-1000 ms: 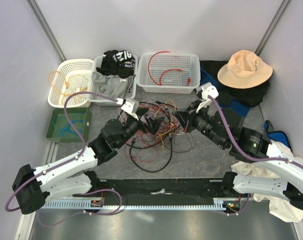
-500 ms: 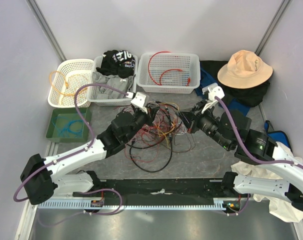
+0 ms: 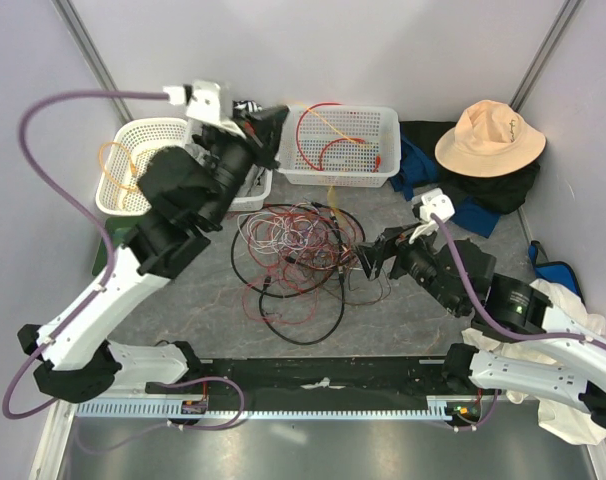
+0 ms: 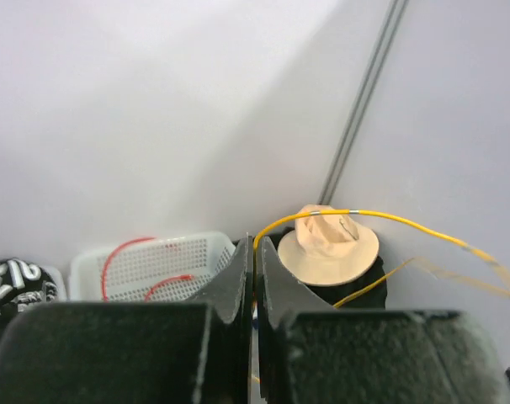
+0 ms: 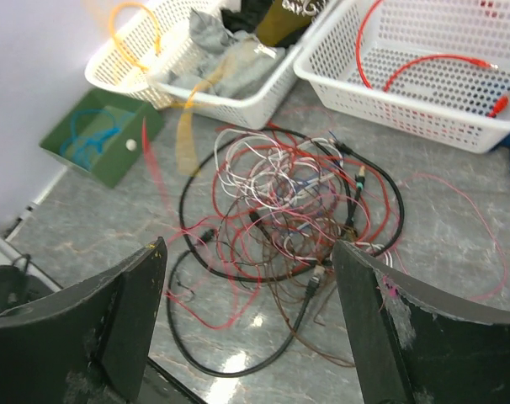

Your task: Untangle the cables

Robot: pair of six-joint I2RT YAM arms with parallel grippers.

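Tabletop [image 3: 433,320]: grey marbled stone look, smooth, with a faint sheen (light glints near the tangle).
Cables [image 3: 298,250]: thin, smooth plastic sheathing, slightly glossy.
Baskets [image 3: 335,176]: white perforated plastic, matt.
Hat [image 3: 488,138]: tan cloth, matt.
Right gripper [image 5: 248,252] jaws: black matt plastic, scuffed.

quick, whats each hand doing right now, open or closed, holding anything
Left hand: closed, pinching a yellow cable.
Right hand: open, holding nothing, above the cable tangle.
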